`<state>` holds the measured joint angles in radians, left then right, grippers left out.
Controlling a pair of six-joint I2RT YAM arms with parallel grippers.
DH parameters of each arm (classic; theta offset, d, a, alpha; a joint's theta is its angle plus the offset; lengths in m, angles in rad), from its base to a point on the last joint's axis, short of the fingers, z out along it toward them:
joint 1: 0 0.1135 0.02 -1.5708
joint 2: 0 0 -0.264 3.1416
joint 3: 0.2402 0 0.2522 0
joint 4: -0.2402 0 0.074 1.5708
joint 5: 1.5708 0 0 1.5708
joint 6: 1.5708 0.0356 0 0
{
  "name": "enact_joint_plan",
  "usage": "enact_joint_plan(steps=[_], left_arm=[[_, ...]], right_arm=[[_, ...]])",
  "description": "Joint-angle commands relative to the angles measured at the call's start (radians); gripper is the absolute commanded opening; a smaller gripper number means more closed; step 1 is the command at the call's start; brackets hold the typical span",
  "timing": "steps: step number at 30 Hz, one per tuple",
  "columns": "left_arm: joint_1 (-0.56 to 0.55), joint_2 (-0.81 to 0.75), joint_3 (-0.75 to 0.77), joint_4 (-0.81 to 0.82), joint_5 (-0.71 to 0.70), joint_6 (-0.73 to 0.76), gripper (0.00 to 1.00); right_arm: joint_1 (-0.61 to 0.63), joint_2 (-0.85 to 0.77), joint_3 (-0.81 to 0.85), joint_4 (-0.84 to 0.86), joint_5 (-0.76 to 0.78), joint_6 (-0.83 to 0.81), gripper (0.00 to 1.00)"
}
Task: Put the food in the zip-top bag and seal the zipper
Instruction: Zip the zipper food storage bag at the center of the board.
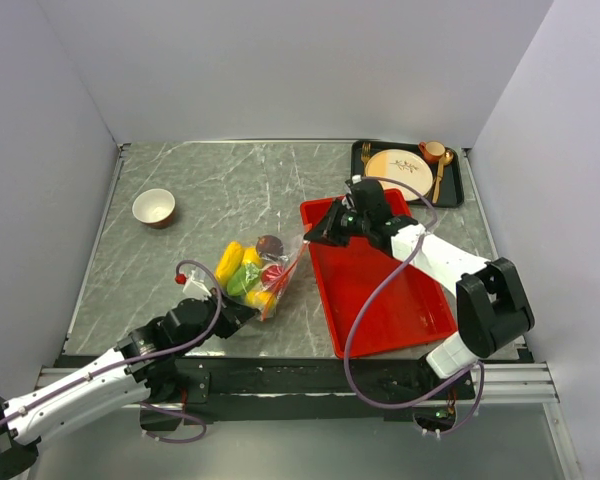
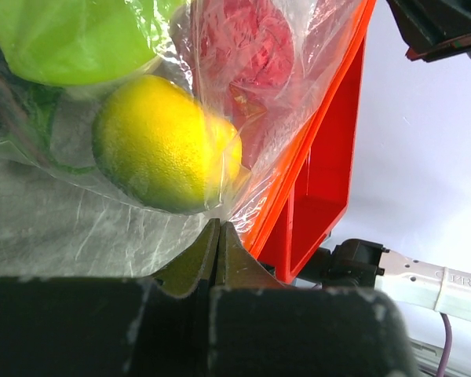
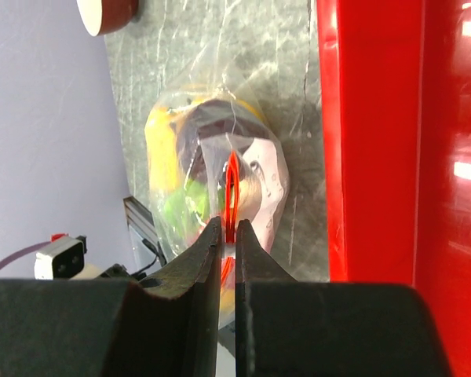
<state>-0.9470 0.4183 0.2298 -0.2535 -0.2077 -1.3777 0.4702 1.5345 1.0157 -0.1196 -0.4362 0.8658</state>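
The zip-top bag (image 1: 258,272) lies on the marble table beside the red tray, with the food inside: yellow pieces (image 1: 230,262), a green one (image 1: 243,280), a red one (image 1: 273,275) and a round dark one (image 1: 270,244). My left gripper (image 1: 248,312) is shut on the bag's near corner. In the left wrist view its jaws (image 2: 218,228) pinch the clear film just below a yellow fruit (image 2: 161,141). My right gripper (image 1: 312,237) is at the bag's far end. In the right wrist view it (image 3: 229,229) is shut on the orange-red zipper (image 3: 231,184).
The red tray (image 1: 380,290) lies right of the bag, under my right arm. A black tray (image 1: 458,190) at the back right holds a cream plate (image 1: 398,165), gold cutlery and a small cup. A white bowl (image 1: 154,208) stands at the back left. Walls enclose three sides.
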Motion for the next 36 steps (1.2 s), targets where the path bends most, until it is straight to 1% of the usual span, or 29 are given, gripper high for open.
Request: enact_joint_plan(steps=[1,18,27,31,32,33,34,35,36], left_arm=[[-0.006,-0.012,-0.012,-0.056,-0.009,0.0,0.01],[-0.006,-0.033,-0.018,-0.078,-0.01,-0.011,0.01],[-0.006,-0.032,-0.015,-0.095,-0.009,-0.006,0.01],[-0.007,-0.042,-0.02,-0.078,-0.009,-0.009,0.01],[-0.006,-0.044,-0.02,-0.076,-0.009,-0.011,0.05],[-0.006,-0.039,-0.015,-0.075,-0.009,-0.009,0.2],[-0.007,-0.039,0.003,-0.076,-0.018,-0.006,0.32],[-0.006,-0.038,0.017,-0.075,-0.021,0.005,0.42],[-0.006,-0.038,0.032,-0.075,-0.024,0.029,0.56]], right_arm=[[-0.042,0.012,0.076,0.035,0.045,-0.03,0.11],[-0.114,0.052,0.132,0.02,0.036,-0.056,0.11],[-0.128,0.078,0.15,0.031,0.021,-0.057,0.11],[-0.131,0.09,0.153,0.046,-0.005,-0.054,0.12],[-0.131,0.092,0.153,0.049,-0.015,-0.059,0.14],[-0.131,0.093,0.152,0.049,-0.022,-0.06,0.15],[-0.133,0.093,0.15,0.041,-0.015,-0.065,0.16],[-0.13,0.087,0.149,0.028,0.013,-0.07,0.23],[-0.131,0.064,0.141,0.005,0.08,-0.071,0.31]])
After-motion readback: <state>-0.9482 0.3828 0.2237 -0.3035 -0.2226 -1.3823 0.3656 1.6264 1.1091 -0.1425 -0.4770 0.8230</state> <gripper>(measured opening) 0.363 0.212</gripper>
